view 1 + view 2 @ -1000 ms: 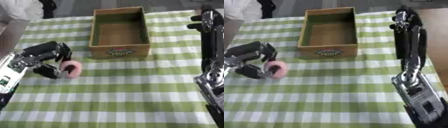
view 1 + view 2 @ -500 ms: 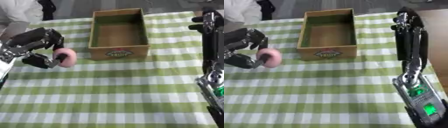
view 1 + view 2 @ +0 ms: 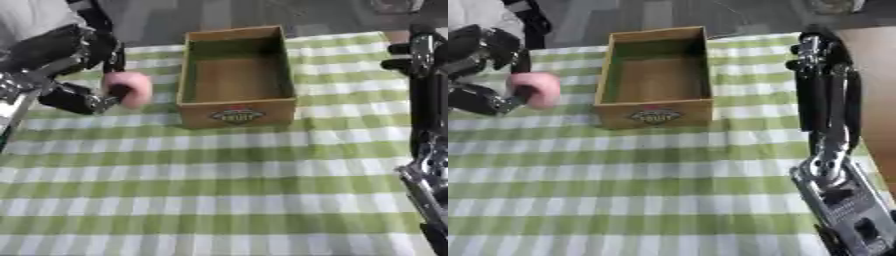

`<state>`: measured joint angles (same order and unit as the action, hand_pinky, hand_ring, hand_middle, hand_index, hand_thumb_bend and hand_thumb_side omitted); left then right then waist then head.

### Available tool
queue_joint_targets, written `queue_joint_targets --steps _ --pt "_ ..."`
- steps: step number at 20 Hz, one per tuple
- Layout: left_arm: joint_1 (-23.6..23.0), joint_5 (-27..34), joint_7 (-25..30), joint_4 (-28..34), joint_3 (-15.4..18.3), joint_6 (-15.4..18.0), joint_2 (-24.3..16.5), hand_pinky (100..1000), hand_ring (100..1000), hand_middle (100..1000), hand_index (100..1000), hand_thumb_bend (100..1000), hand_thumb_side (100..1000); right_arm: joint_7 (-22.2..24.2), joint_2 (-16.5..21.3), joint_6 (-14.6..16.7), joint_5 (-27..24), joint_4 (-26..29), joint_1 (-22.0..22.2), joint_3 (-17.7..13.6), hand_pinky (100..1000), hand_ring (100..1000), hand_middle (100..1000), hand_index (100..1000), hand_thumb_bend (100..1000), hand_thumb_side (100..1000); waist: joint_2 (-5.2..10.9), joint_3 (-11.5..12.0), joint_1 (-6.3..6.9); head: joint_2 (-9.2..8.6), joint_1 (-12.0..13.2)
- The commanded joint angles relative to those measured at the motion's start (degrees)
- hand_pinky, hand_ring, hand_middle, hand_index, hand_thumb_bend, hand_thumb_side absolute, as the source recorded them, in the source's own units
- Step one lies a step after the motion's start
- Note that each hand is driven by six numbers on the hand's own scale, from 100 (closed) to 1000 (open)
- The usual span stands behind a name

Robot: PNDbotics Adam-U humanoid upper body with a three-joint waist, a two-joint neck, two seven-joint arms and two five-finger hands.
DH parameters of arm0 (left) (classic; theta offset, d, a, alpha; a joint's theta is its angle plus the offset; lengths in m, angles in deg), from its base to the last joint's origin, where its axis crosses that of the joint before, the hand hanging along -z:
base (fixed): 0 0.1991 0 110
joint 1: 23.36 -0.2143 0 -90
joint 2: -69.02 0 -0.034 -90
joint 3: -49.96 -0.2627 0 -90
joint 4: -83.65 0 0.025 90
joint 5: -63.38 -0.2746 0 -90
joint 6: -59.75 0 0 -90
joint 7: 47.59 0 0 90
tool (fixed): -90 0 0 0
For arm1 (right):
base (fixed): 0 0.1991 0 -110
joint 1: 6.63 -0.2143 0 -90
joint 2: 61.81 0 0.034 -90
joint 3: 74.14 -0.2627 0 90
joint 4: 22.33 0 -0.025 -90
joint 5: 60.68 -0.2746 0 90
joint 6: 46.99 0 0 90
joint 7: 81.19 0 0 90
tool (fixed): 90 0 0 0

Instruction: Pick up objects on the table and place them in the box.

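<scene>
A pink, ring-shaped soft object (image 3: 129, 88) hangs above the tablecloth just left of the box, with my left hand (image 3: 72, 65) curled round it from the left. The wooden box (image 3: 236, 114) stands open at the back centre of the table, a label on its front wall; its inside looks bare. My right arm (image 3: 824, 100) runs down the right side of the table. Its hand is visible in both views.
A green and white checked cloth (image 3: 219, 190) covers the table. A person in white (image 3: 31, 15) stands at the far left corner. The right arm's metal forearm (image 3: 846, 210) fills the lower right corner.
My left hand has lifted the pink object off the cloth and carried it up and slightly left, still close to the box's left wall. The camera view has also shifted slightly.
</scene>
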<state>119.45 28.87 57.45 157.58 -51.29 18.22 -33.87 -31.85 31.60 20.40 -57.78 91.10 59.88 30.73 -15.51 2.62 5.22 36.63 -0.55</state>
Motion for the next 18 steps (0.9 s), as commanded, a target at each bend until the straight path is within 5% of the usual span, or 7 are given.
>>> queue_joint_targets --steps 1,18 --pt "2.94 -5.12 -2.12 -2.16 1.81 3.50 1.45 201 376 429 505 100 202 -3.74 0.22 -3.69 0.24 1.16 -1.04 -0.15 855 659 656 890 100 1000 1.08 -0.24 -0.11 -0.69 0.59" --pt "11.24 -43.80 -37.02 -17.83 13.01 3.50 11.49 210 354 423 501 100 144 -2.00 -0.49 -2.59 0.96 1.16 -5.31 1.02 854 661 657 888 100 1000 -2.19 -6.06 -0.04 -2.87 4.84"
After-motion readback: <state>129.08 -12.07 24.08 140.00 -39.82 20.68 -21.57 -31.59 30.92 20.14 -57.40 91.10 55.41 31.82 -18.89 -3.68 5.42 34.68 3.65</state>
